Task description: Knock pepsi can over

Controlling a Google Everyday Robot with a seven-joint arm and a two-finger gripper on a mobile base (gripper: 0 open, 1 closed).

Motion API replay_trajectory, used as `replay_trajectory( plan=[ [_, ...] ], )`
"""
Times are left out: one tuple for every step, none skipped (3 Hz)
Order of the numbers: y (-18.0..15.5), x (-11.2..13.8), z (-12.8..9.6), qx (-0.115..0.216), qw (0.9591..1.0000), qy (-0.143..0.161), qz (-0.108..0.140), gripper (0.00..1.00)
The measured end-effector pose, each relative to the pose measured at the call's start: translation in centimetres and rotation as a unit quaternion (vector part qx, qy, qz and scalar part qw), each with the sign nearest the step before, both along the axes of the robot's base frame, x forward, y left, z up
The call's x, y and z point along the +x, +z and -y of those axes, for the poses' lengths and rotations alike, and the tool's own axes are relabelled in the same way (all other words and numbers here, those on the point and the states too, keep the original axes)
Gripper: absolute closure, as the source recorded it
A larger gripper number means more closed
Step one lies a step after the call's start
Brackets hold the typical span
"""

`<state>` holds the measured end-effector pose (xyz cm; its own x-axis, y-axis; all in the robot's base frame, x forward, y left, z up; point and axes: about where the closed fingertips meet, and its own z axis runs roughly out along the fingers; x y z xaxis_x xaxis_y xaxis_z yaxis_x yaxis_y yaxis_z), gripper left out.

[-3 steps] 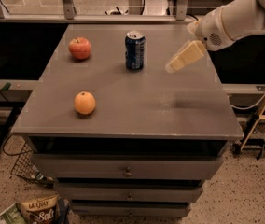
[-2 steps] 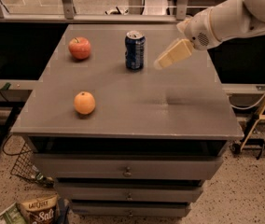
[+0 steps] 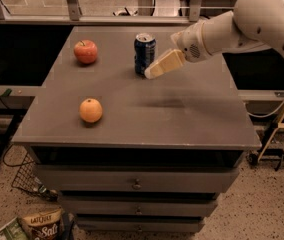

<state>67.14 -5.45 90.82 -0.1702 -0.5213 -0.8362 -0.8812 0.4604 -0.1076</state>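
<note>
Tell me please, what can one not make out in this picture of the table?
1. Camera view: whether the gripper, low at the right side of the pepsi can, touches it; its tip overlaps the can's edge.
2. Camera view: the rest of the arm, cut off by the right edge.
3. Camera view: the snack bag on the floor, cut off by the bottom edge.
4. Camera view: what the drawers hold, hidden by their fronts.

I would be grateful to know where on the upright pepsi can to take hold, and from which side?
Take the pepsi can mid-height on its round side wall, probably coming level from the view's right: it stands upright, and the hand hovers just right of its base. The apple stands well off to its left.
</note>
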Motion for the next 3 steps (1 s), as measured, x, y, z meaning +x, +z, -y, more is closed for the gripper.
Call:
replay_trajectory(
  plan=[
    [-1.1,1.1,-0.6,0.017,0.9994,-0.03,-0.003,0.0],
    [-1.8,2.9,-0.3,0.04,0.9971,-0.065,-0.002,0.0],
    [-2.3,4.9,-1.3,0.057,0.9961,-0.067,0.001,0.0]
  ],
)
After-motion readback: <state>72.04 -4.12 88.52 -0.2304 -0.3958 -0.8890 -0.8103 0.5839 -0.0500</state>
